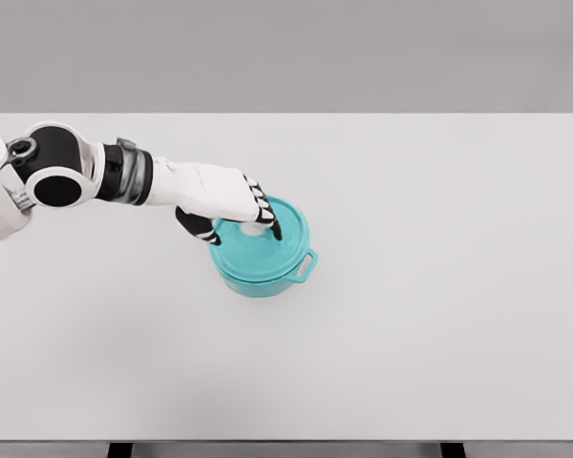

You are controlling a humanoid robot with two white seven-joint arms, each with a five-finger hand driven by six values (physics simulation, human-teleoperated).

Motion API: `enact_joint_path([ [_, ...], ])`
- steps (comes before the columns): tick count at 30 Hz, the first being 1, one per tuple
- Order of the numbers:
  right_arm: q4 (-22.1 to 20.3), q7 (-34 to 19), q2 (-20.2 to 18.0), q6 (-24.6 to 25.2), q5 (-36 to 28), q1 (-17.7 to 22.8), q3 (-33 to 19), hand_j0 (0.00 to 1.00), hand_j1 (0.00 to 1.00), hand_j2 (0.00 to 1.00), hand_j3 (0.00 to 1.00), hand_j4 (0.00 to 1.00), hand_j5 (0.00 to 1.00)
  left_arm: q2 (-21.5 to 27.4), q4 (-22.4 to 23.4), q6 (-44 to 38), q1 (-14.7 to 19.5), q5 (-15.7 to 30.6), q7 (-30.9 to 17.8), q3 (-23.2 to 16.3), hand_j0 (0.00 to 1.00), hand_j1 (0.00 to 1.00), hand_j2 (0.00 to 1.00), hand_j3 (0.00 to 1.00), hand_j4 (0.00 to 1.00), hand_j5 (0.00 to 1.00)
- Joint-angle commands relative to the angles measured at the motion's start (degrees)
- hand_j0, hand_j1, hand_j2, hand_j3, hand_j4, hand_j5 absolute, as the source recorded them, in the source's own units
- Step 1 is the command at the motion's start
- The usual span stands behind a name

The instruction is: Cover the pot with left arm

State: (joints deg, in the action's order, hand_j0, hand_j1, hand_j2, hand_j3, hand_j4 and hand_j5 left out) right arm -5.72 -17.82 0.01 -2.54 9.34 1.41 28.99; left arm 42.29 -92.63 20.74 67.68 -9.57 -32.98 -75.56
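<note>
Left hand (237, 212) clenched on the knob (253, 229) of the lid (263, 250), which looks seated on the teal pot (267, 277) mid-table (439, 286); I'd check it sits flush all round, then open fingers and lift straight up.
</note>
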Motion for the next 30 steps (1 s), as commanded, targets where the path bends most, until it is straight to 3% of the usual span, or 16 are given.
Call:
enact_joint_path([
  [1,0.0,-0.02,-0.01,-0.01,-0.02,0.0,0.01,1.0,1.0,1.0,1.0,1.0,1.0,0.07,-0.01,-0.09,0.0,0.16,0.02,0.06,0.89,0.89,0.89,0.89,0.89,0.89],
  [6,0.0,-0.02,-0.01,-0.01,-0.02,0.09,0.01,1.0,1.0,1.0,1.0,1.0,1.0,0.42,-0.01,0.79,-0.35,0.16,0.02,0.06,0.9,0.9,0.9,0.9,0.9,0.9],
  [10,0.0,-0.02,-0.01,-0.01,-0.02,0.09,0.01,1.0,1.0,1.0,1.0,1.0,1.0,0.69,-0.01,0.79,-0.35,0.08,0.02,0.15,1.0,1.0,1.0,1.0,1.0,1.0],
  [13,0.0,-0.02,-0.01,-0.01,-0.02,0.0,0.01,1.0,1.0,1.0,1.0,1.0,1.0,0.86,-0.01,0.88,-0.26,0.08,0.11,0.24,1.0,1.0,1.0,1.0,1.0,1.0],
  [16,0.0,-0.02,-0.01,-0.01,-0.02,0.0,0.01,1.0,1.0,1.0,1.0,1.0,1.0,1.65,0.08,2.37,-0.26,0.08,0.28,1.56,1.0,1.0,1.0,1.0,1.0,1.0],
  [19,0.0,-0.02,-0.01,-0.01,-0.02,0.0,0.01,1.0,1.0,1.0,1.0,1.0,1.0,4.81,0.43,6.07,-0.09,0.08,0.64,5.59,1.0,1.0,1.0,1.0,1.0,1.0],
  [21,0.0,-0.02,-0.01,-0.01,-0.02,0.0,0.01,1.0,1.0,1.0,1.0,1.0,1.0,8.33,2.1,6.33,-0.18,0.08,0.64,6.12,1.0,1.0,1.0,1.0,1.0,1.0],
  [22,0.0,-0.02,-0.01,-0.01,-0.02,0.0,0.01,1.0,1.0,1.0,1.0,1.0,1.0,9.73,4.46,5.89,-0.26,0.08,0.64,8.75,1.0,1.0,1.0,1.0,1.0,1.0],
  [23,0.0,-0.02,-0.01,-0.01,-0.02,0.0,0.01,1.0,1.0,1.0,1.0,1.0,1.0,10.53,9.56,6.33,-0.35,0.08,0.64,9.73,1.0,1.0,1.0,1.0,1.0,1.0],
  [25,0.0,-0.02,-0.01,-0.01,-0.02,0.0,0.01,1.0,1.0,1.0,1.0,1.0,1.0,10.62,15.54,6.59,-0.44,0.08,0.64,10.7,1.0,1.0,1.0,1.0,1.0,1.0],
  [30,0.0,-0.02,-0.01,-0.01,-0.02,0.0,0.01,1.0,1.0,1.0,1.0,1.0,1.0,9.83,17.57,7.12,-2.46,-0.01,0.64,10.79,1.0,1.0,1.0,1.0,1.0,1.0],
])
